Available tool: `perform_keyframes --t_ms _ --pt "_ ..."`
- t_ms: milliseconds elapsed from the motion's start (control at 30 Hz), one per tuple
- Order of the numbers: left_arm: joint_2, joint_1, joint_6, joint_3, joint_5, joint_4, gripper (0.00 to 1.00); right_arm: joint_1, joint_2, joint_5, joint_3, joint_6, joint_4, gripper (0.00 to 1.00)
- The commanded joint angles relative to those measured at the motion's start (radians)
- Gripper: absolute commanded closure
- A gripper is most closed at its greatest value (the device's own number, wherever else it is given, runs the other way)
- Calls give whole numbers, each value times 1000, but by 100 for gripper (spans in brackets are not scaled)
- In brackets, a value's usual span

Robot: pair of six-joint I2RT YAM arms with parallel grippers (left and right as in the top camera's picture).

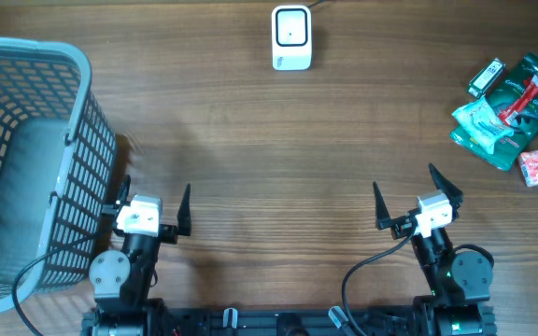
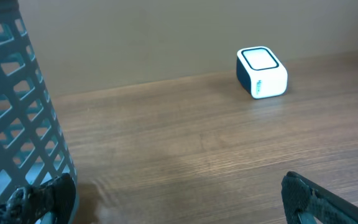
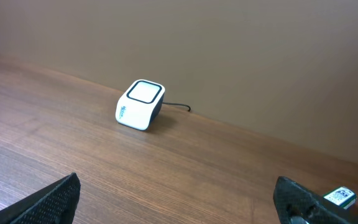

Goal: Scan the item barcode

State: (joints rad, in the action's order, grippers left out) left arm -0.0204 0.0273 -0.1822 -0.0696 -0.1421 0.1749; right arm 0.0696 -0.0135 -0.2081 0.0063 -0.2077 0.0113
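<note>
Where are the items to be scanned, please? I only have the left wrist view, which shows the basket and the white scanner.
Observer: A pile of small packaged items lies at the far right of the table, on the right arm's side.
Operator: Thank you. Is the right gripper holding one?
Observer: No. The right gripper is open and empty, apart from the pile and nearer the robot's base.

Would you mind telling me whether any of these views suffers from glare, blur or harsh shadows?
Overhead: even light, sharp, only soft shadows. Left wrist: pale sheen on the table; the near basket looks slightly soft. Right wrist: scanner sharp, no glare.
</note>
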Motion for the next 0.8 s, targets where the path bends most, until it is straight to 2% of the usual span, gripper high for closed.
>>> perform_keyframes --t_ms 0,267,567,667,767 --pt "8 3 -36 39 35 -55 0 4 4 8 -1 -10 3 0" --pt "17 3 -119 64 35 -105 0 4 4 8 -1 -10 3 0" --pt "17 -11 -89 64 28 -104 0 4 4 8 -1 -10 3 0" --pt "17 -16 65 64 103 -98 0 4 4 8 -1 -10 3 0" --pt "17 -16 90 64 110 -98 0 4 4 8 -1 -10 3 0"
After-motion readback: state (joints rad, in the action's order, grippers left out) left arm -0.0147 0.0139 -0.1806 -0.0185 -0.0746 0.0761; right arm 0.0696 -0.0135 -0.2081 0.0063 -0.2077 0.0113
